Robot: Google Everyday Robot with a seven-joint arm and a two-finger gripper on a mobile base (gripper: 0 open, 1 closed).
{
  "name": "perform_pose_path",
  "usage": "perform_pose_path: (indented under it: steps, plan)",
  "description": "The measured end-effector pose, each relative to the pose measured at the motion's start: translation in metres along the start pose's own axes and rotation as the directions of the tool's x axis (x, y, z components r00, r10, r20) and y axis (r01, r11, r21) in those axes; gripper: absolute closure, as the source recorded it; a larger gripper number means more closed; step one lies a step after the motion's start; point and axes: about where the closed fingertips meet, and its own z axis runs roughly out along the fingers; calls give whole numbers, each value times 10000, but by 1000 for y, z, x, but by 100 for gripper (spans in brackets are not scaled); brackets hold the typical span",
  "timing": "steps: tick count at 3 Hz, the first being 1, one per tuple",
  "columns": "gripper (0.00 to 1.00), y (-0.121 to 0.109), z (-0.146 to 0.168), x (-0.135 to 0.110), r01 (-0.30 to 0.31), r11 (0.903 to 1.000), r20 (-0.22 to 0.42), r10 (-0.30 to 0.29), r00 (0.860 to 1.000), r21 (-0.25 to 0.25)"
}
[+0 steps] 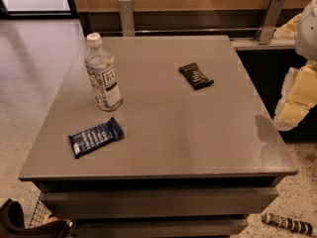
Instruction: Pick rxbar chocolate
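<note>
gripper — perhaps — right of table; bottle left of rxbar chocolate

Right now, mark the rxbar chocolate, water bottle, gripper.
rxbar chocolate [196, 76]: camera view, wrapper middle.
water bottle [103, 81]: camera view, label.
gripper [290, 114]: camera view, tip, right of table [163, 148].

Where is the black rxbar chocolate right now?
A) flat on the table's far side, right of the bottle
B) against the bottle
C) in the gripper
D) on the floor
A: the rxbar chocolate lies flat on the table, well apart from the bottle, while the gripper hangs beyond the table's right edge, not touching it.
</note>
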Motion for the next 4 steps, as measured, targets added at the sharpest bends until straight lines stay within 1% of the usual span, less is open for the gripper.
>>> perform_pose_path:
  steps: [1,2,3,4]
  plan:
    - [0,0,0,0,0,10000,0,0,10000,0]
    - [0,-16,12,-1,-549,9974,480,527,9975,460]
    - [0,-49,38,0,-2009,9737,1535,1834,9710,1076]
    - [0,-74,66,-4,-3194,9386,2741,2754,9214,1308]
